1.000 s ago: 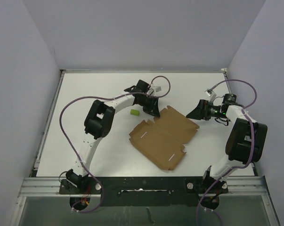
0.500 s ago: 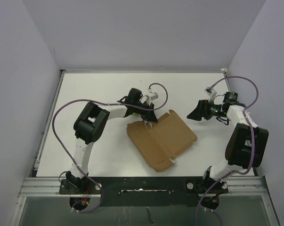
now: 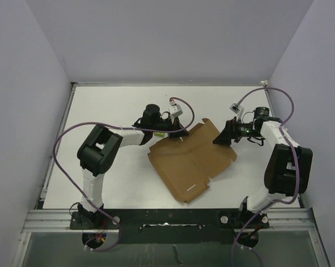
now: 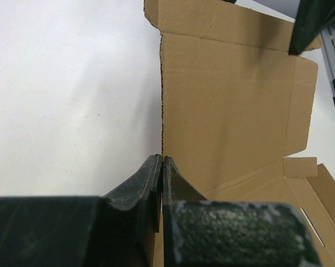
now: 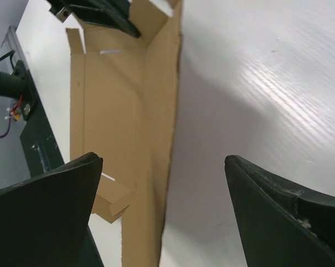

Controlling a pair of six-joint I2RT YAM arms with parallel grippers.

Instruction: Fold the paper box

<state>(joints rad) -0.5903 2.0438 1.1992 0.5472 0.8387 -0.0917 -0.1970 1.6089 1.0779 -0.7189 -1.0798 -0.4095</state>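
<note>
Pale lavender panels [image 3: 167, 39] close in the white desk [image 3: 100, 111] in front of you. The plain brown kraft cardboard paper box [image 3: 189, 161] lies opened out around the desk's middle, a little toward the right edge. Its length runs from the near edge toward the far right corner. Your left pincer [image 3: 178, 133] is pressed together on the box's far-left edge. The wrist view shows the thin cardboard rim caught between its dark fingers [image 4: 142, 183]. Your right pincer [image 3: 218, 139] is spread wide at the box's far-right corner. In its wrist view the box's edge [image 5: 170, 111] runs between the fingers, and you cannot tell whether either one touches it.
</note>
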